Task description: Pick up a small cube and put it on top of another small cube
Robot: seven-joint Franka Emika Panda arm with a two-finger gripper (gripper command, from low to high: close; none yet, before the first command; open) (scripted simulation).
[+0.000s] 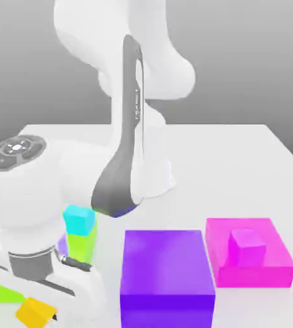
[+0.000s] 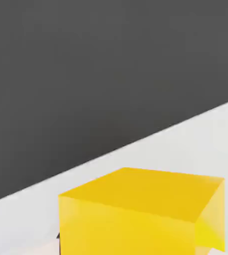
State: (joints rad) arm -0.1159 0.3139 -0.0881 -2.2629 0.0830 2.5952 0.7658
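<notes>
Small golden-orange plain cube [image 2: 140, 214] sits clamped in my pincer; an off-centre grip risks slipping before the small magenta-pink cube [image 1: 247, 246].

Elevated front view; close hand view

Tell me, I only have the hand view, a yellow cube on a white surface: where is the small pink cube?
Observer: The small pink cube sits on a flat magenta block, at the exterior view's right.
Operator: Anything between it and my golden cube?
Observer: Yes, a large purple block stands between them.
Operator: Other cubes nearby?
Observer: A cyan cube rests on a lime-green block, at the exterior view's left.
</notes>
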